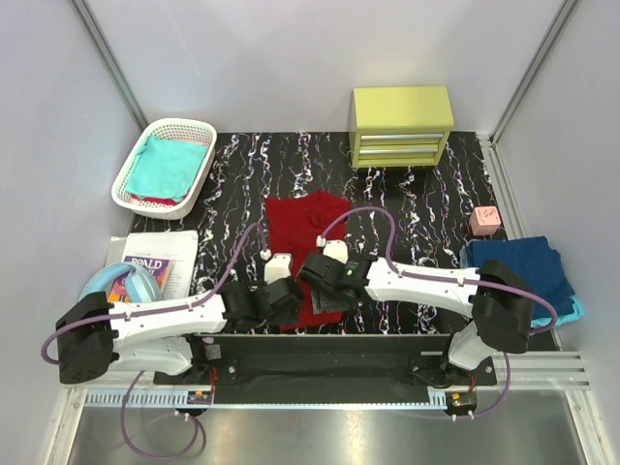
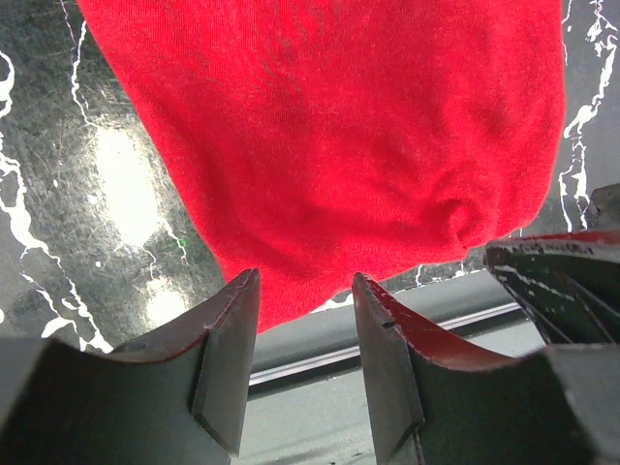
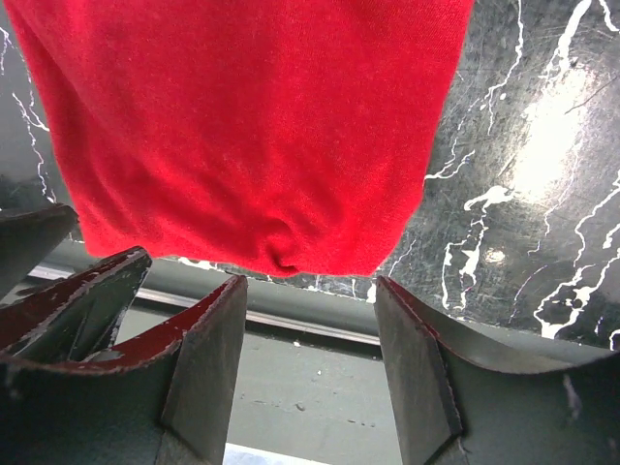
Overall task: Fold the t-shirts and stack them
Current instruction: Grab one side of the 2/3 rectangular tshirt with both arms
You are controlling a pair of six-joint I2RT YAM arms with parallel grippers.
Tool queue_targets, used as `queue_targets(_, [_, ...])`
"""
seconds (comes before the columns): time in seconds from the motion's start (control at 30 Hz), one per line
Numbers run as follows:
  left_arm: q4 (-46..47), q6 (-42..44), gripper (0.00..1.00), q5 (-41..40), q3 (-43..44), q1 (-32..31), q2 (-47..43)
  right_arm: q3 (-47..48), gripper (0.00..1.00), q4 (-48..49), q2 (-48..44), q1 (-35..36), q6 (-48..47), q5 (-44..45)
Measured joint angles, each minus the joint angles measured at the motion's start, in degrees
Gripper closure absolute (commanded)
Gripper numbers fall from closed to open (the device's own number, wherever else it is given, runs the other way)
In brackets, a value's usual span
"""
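Observation:
A dark red t-shirt (image 1: pixel 305 237) lies in a narrow folded strip down the middle of the black marbled table (image 1: pixel 426 242). Both grippers hover over its near end, side by side. My left gripper (image 2: pixel 305 281) is open, with the shirt's near hem (image 2: pixel 329 174) just past its fingertips and nothing between the jaws. My right gripper (image 3: pixel 310 283) is open wider, also empty, with the hem's puckered corner (image 3: pixel 281 254) just beyond it. A teal t-shirt (image 1: pixel 167 165) fills the basket. A navy t-shirt (image 1: pixel 518 263) lies folded on a light blue one (image 1: pixel 573 312) at the right.
The white lattice basket (image 1: pixel 194 128) stands at the back left, a yellow-green drawer unit (image 1: pixel 402 126) at the back centre, and a small pink block (image 1: pixel 484 220) at the right. A magazine (image 1: pixel 155 263) and a light blue ring-shaped object (image 1: pixel 111 281) lie at the left. The table's metal front rail (image 2: pixel 387 339) runs under both grippers.

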Motion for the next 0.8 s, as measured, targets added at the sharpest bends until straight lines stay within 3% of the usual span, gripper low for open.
queue_targets(0.8, [2.6, -2.73, 0.52, 0.57, -2.29, -0.79, 4.02, -7.48, 0.38, 4.09, 4.35, 0.07, 0.94, -1.9])
